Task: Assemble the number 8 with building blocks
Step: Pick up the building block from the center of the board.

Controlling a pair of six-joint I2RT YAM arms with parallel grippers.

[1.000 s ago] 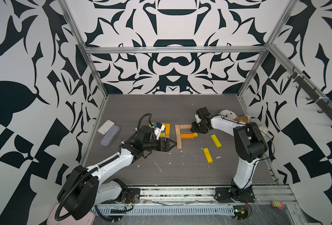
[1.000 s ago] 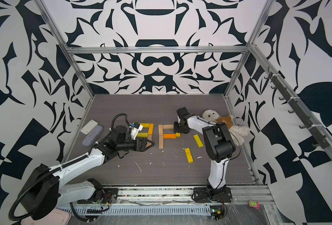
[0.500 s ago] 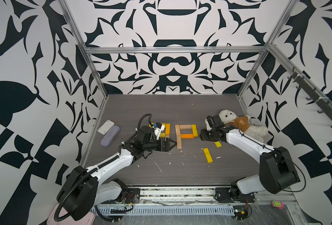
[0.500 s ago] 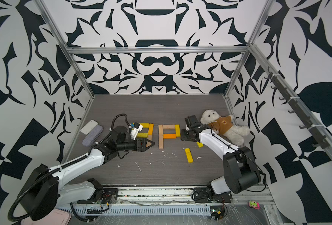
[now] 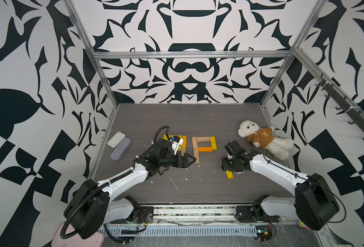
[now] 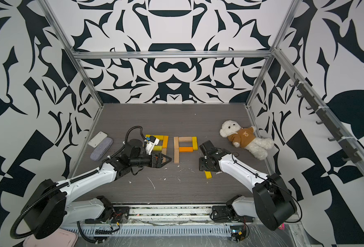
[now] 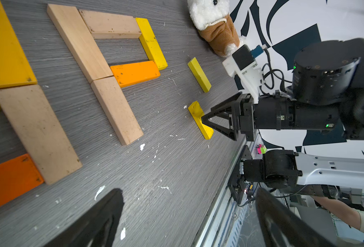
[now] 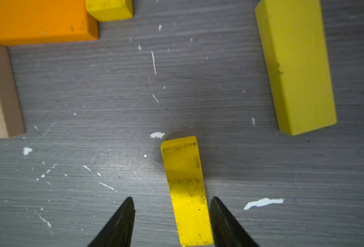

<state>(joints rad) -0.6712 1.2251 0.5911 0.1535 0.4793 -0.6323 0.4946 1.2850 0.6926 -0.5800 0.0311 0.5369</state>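
- The right arm is down low over the bench (image 5: 176,119). The right fingers (image 8: 120,226) are spread on either side of a yellow block (image 8: 185,181). One finger sits just beside its edge and there's a clear gap on the other side, so nothing is pinched.
- That yellow block lies flat on the bench, on the near side of the build and off to its right. In both top views only its near end pokes out from under the wrist.
- A second yellow block (image 8: 294,64) lies flat close by, apart from the first, and nobody's touching it.
- Over on the other side, the left fingers (image 7: 99,220) are wide apart and holding nothing. They hover fairly high, pointing toward the foot of the build.
- The build itself has a tan stem (image 5: 195,147) made of two planks laid end to end.
- A tan top plank (image 5: 203,139) runs across, a yellow side plank (image 5: 213,142) comes down, and an orange crossbar (image 5: 204,149) runs back to the stem. So the upper loop is closed, and below the crossbar there's only the stem.
- Further left is a second group of blocks (image 5: 184,141) in yellow, orange and tan, lying flat and partly hidden behind the left wrist.
- A teddy bear (image 5: 262,139) is sprawled by the right wall, well clear of the blocks.
- A white case (image 5: 116,139) and a grey case (image 5: 120,149) lie side by side at the bench's left edge.
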